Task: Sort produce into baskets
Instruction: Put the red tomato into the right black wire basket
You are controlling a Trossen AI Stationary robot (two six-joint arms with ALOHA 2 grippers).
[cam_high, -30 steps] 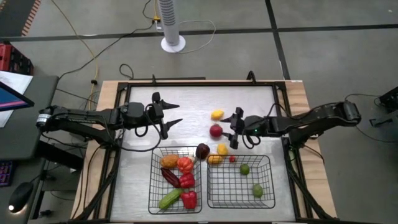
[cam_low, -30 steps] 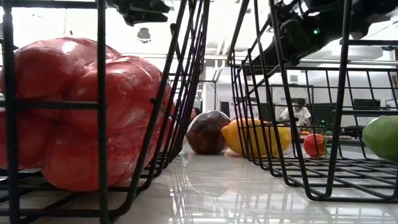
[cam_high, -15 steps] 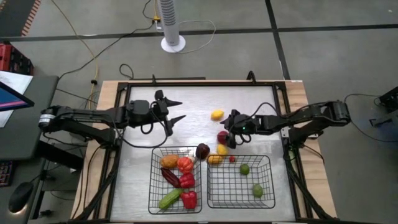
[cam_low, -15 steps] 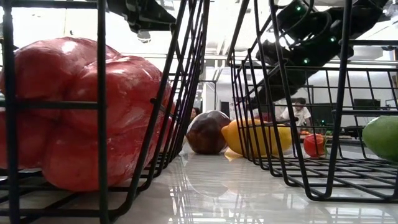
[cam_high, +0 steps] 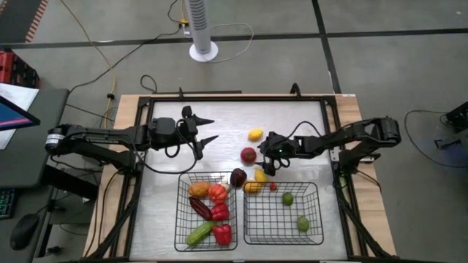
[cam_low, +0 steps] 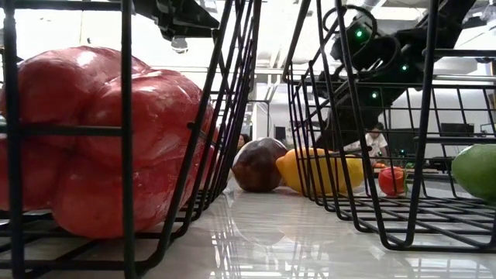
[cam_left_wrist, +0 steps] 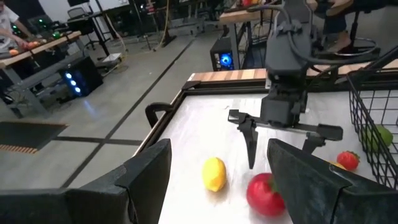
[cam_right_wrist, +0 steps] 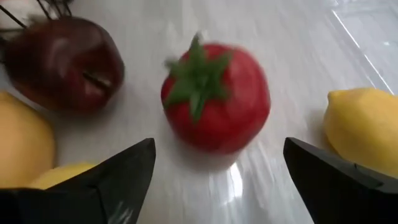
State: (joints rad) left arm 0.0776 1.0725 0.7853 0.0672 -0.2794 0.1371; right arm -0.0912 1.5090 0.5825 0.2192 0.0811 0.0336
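The tomato (cam_high: 249,154) sits on the bare table (cam_high: 219,117), just in front of my right gripper (cam_high: 271,153), red with a green leafy top. In my right wrist view the tomato (cam_right_wrist: 214,93) lies ahead of my spread fingers (cam_right_wrist: 118,180), not between them; my right jaws are released and hold nothing. Beside it lies a dark purple piece (cam_high: 238,177), resting against the near corner of the left basket (cam_high: 179,219), and a lemon (cam_high: 254,134) lies a little farther up the table, apart from the rest. Two more yellow pieces (cam_high: 257,181) crowd the top edge of the right basket (cam_high: 319,219).

The left basket holds an orange piece (cam_high: 199,190), a red pepper (cam_high: 221,234), a green cucumber (cam_high: 199,234) and other red and dark pieces. The right basket holds two limes (cam_high: 302,223), and a small red piece (cam_high: 273,186) lies outside it near its top rim. From table height the red pepper (cam_low: 101,139) fills the near mesh, with the dark purple piece (cam_low: 260,164) beyond, between the two baskets.

My left gripper (cam_high: 205,130) hovers over the bare upper-left part of the table, well apart from the produce, its fingers partly open and empty. From its wrist I see the right gripper (cam_left_wrist: 283,134) standing over the tomato (cam_left_wrist: 266,194).
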